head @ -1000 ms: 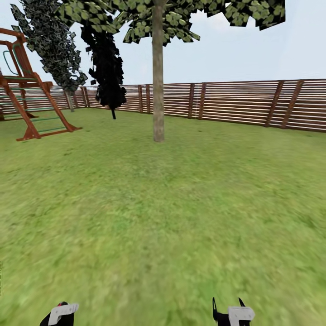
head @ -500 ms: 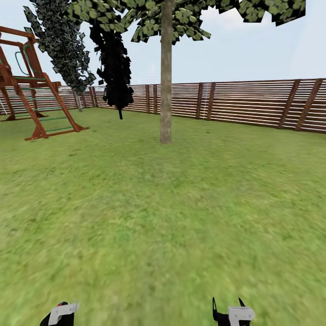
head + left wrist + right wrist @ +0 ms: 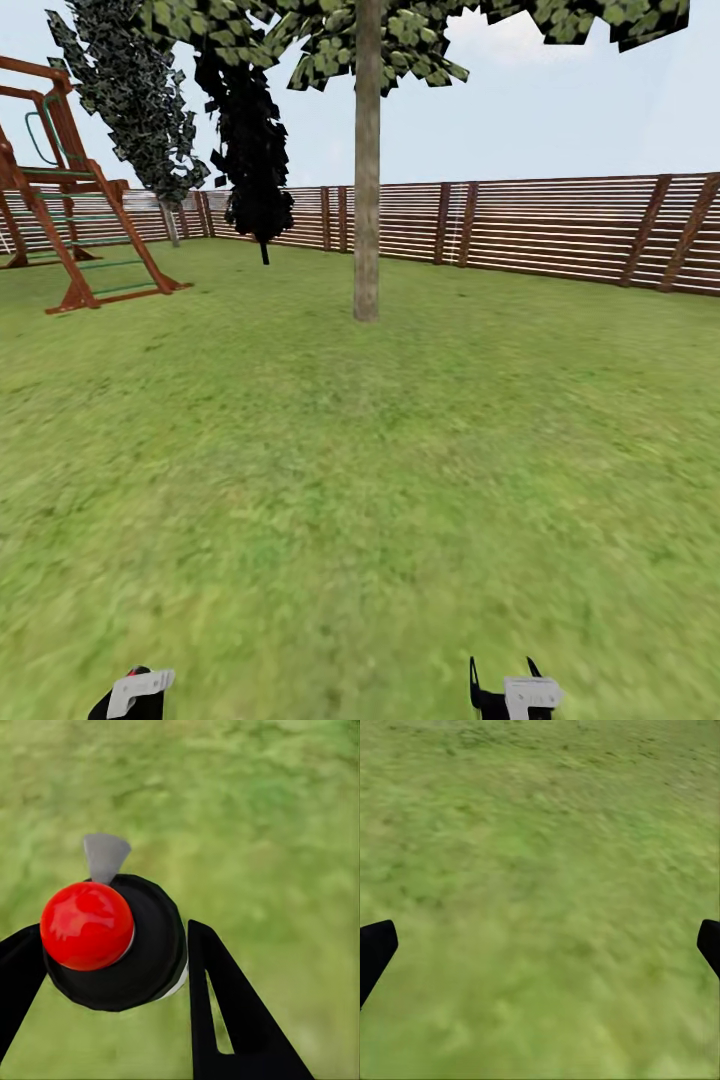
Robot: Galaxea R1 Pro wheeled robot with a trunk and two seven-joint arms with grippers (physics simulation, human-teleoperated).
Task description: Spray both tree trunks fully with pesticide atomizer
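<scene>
Fenced garden lawn (image 3: pixel 300 480); tree trunk (image 3: pixel 367 200) ahead, barely nearer than a second ago. Left gripper (image 3: pixel 105 967) pinches the atomizer (image 3: pixel 112 941); right gripper (image 3: pixel 540 945) spread, empty. Spraying awaits closer approach.

A thick bare tree trunk (image 3: pixel 367 170) rises from the lawn (image 3: pixel 360 480) ahead, leaf clumps high above. Behind it runs a slatted wooden fence (image 3: pixel 560 232); a wooden play frame (image 3: pixel 70 230) stands far left, near a black-leaved tree (image 3: pixel 250 150). Both tools, left tool (image 3: pixel 135 693) and right tool (image 3: pixel 505 690), peek in at the bottom edge.

Green lawn (image 3: pixel 400 480), tree trunk (image 3: pixel 367 200), wooden play frame (image 3: pixel 70 210)
</scene>
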